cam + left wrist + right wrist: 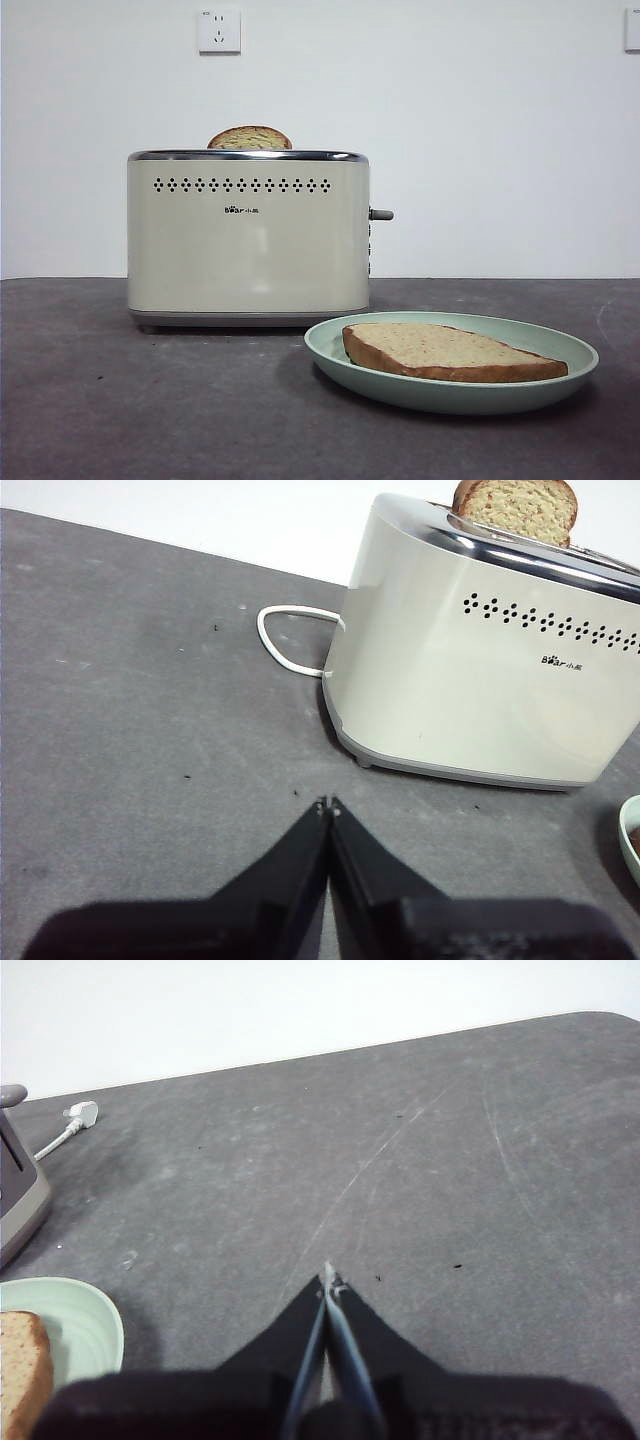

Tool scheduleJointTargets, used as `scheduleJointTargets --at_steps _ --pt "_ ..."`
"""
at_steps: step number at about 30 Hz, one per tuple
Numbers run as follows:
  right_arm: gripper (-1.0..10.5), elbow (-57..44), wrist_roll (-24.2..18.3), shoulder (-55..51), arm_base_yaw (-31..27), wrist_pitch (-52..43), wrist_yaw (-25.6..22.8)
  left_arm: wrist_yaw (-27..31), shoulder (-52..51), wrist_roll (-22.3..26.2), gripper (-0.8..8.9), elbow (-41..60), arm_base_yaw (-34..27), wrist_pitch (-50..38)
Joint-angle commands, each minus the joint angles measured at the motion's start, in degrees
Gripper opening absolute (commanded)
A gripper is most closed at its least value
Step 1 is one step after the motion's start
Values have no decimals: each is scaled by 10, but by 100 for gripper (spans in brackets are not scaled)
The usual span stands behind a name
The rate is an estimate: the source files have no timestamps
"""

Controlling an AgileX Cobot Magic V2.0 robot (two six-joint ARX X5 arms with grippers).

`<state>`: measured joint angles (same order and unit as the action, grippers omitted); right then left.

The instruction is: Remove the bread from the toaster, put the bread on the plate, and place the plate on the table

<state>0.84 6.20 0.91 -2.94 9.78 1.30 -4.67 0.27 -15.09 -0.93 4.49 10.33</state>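
The bread (450, 350) lies flat on the pale mint-green plate (560, 345), which rests on the table (150, 400) in front of the toaster, to its right. The cream toaster (248, 235) stands behind, with the second, smaller slice (250, 138) poking from its slot. My left gripper (329, 806) is shut and empty, low over the table beside the toaster (480, 670). My right gripper (328, 1278) is shut and empty over bare table, with the plate (85, 1325) and bread (22, 1365) off to its side. Neither gripper shows in the front view.
The toaster's white cable (285, 645) loops on the table behind it, with its plug (80, 1115) lying loose. A wall socket (219, 31) sits on the white wall. The grey lever (381, 214) sticks out of the toaster's side.
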Motion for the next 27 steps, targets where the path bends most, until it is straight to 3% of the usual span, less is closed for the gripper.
scheduleJointTargets --at_steps 1,27 --pt "2 -5 0 0 1 5 0 1 -1 1 -4 7 -1 -3" --pt "2 -5 0 0 1 5 0 1 -1 1 -4 7 -1 -3"
